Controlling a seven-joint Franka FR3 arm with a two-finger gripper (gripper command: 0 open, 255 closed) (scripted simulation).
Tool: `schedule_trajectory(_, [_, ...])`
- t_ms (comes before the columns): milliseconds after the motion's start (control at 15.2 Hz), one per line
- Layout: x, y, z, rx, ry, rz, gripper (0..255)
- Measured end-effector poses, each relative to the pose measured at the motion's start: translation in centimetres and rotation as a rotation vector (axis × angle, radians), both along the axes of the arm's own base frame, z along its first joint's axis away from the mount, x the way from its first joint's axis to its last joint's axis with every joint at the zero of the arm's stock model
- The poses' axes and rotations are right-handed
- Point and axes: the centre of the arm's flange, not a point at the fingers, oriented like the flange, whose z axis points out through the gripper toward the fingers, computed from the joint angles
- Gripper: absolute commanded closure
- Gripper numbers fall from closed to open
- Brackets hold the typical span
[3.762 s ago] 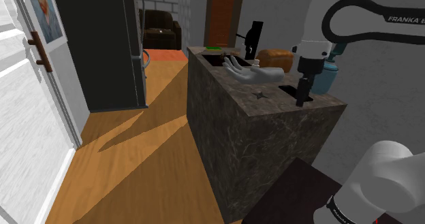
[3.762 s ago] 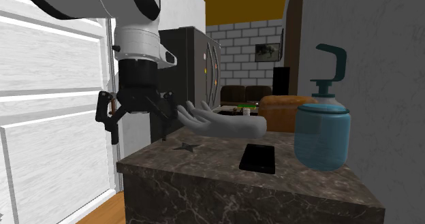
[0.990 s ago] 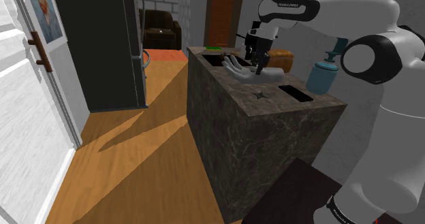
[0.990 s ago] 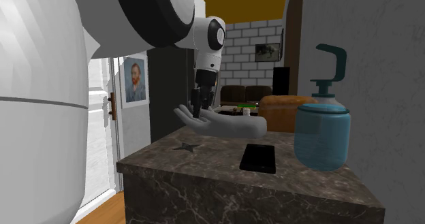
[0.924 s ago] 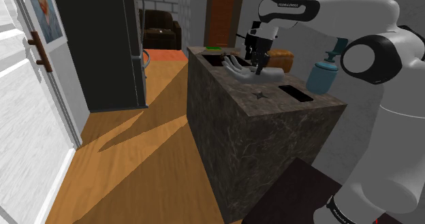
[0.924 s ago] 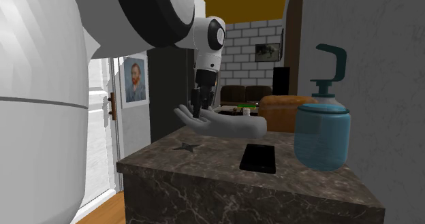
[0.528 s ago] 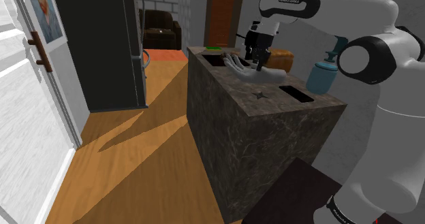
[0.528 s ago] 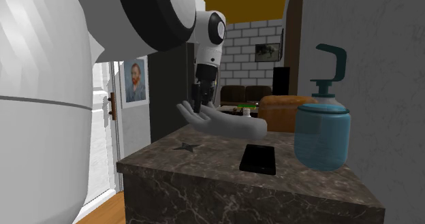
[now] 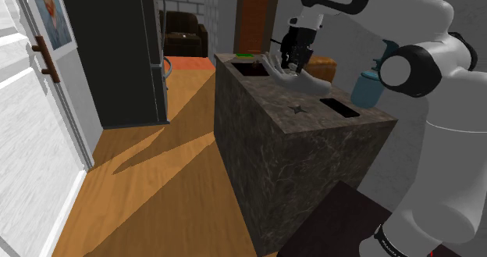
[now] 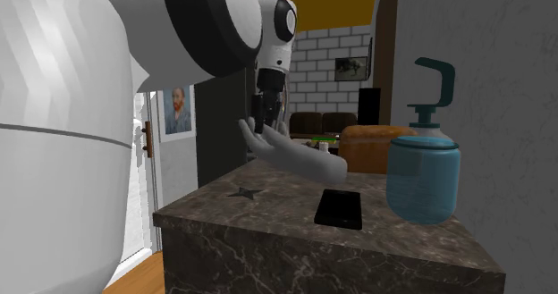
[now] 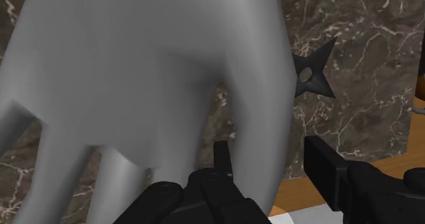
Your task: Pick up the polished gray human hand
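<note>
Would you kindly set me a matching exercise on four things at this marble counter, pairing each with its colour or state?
Things:
1 gray hand
2 phone
3 soap dispenser
4 throwing star

Descriptions:
a translucent blue
b black rectangle, lying flat
c clasped in the gripper
d dark, four-pointed, holed centre

Pairs: 1-c; 2-b; 3-a; 4-d
</note>
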Motion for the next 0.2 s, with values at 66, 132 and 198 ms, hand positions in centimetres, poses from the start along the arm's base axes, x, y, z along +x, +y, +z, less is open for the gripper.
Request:
schedule_trajectory(66, [-0.03,-0.01,0.55,0.0,0.0,0.0,255])
schedule_trajectory(132, [0.0,0.05,0.97,0.0,0.0,0.0,255])
schedule_trajectory(198, [-0.09,0.04,1.32,0.001,0.001,0.0,255])
